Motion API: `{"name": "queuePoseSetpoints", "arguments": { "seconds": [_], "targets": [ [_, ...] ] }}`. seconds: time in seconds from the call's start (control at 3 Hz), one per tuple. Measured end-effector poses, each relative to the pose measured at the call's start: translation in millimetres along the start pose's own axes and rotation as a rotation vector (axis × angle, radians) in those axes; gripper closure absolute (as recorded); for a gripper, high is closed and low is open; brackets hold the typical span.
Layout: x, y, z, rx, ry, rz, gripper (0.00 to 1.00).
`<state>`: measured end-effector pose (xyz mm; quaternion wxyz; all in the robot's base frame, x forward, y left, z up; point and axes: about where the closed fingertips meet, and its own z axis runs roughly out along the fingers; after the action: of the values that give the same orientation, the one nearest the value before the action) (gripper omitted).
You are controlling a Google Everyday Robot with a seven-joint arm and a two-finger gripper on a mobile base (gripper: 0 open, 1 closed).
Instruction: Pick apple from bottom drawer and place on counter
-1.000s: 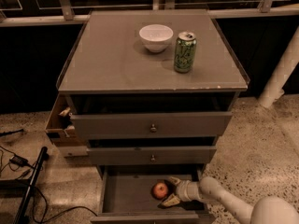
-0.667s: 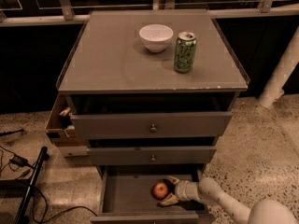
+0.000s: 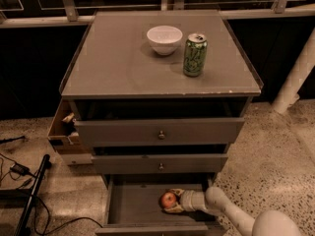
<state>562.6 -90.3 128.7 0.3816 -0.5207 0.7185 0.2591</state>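
The apple [image 3: 169, 199], small and red with yellowish patches, lies on the floor of the open bottom drawer [image 3: 133, 208]. My gripper [image 3: 171, 200] reaches into the drawer from the right, its pale fingers [image 3: 174, 210] standing either side of the apple, one behind and one in front. The white arm [image 3: 224, 208] runs off to the lower right. The counter [image 3: 118, 63] is the flat grey top of the cabinet above.
A white bowl [image 3: 164, 39] stands near the middle of the counter and a green can [image 3: 195, 54] on its front half. The two upper drawers [image 3: 160, 132] are slightly open. A cardboard box [image 3: 61, 127] sits at the cabinet's left, cables [image 3: 19, 181] lie on the floor, a white pole [image 3: 295, 77] stands right.
The gripper has stayed at the apple in the drawer; the arm has shifted only slightly. The apple has not visibly moved.
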Motion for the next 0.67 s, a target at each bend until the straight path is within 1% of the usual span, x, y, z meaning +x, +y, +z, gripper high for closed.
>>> {"name": "queuePoseSetpoints", "arguments": {
  "seconds": [0.67],
  "targets": [
    [0.1, 0.2, 0.6, -0.002, -0.001, 0.0, 0.91]
  ]
}}
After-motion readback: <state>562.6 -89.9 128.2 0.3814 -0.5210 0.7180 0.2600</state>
